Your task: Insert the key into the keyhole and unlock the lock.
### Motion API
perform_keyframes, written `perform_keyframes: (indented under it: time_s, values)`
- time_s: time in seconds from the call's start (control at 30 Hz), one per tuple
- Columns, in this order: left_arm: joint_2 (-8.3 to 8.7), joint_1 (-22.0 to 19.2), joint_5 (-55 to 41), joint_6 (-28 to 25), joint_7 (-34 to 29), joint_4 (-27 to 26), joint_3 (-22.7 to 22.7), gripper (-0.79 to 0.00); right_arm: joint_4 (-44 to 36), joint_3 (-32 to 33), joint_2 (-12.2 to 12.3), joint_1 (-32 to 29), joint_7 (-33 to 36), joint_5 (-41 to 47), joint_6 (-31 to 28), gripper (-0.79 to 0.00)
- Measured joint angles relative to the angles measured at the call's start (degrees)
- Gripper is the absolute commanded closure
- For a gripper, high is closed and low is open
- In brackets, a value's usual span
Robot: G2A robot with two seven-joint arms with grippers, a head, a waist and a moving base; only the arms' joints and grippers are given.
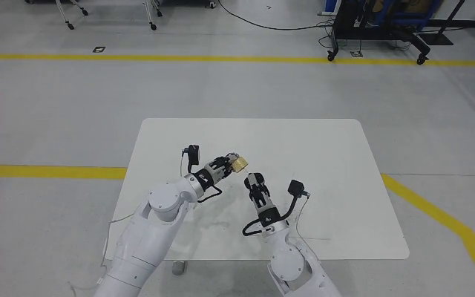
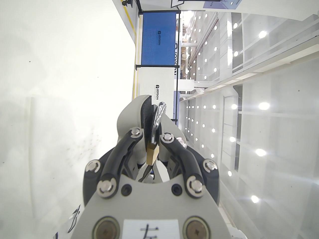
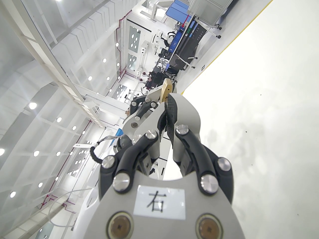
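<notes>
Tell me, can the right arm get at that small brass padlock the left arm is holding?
Probably yes. The left gripper holds the brass padlock over the white table, and the shut right gripper sits close beside it, nothing visible between them.

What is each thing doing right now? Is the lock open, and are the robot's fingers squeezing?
lock: held above the table by the left gripper; I can't tell if it is open or locked.
left gripper: fingers shut on the lock.
right gripper: fingers shut, close to the lock; I can't tell if they pinch a key.
</notes>
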Motion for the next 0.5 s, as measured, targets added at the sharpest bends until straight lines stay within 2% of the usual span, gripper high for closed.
perform_keyframes:
  time_s: [0.5]
  values:
    - [-0.02, -0.10, 0.36, -0.68, -0.10, -0.10, 0.31, 0.000, 0.07, 0.14, 0.30, 0.25, -0.12, -0.55, 0.41, 0.000]
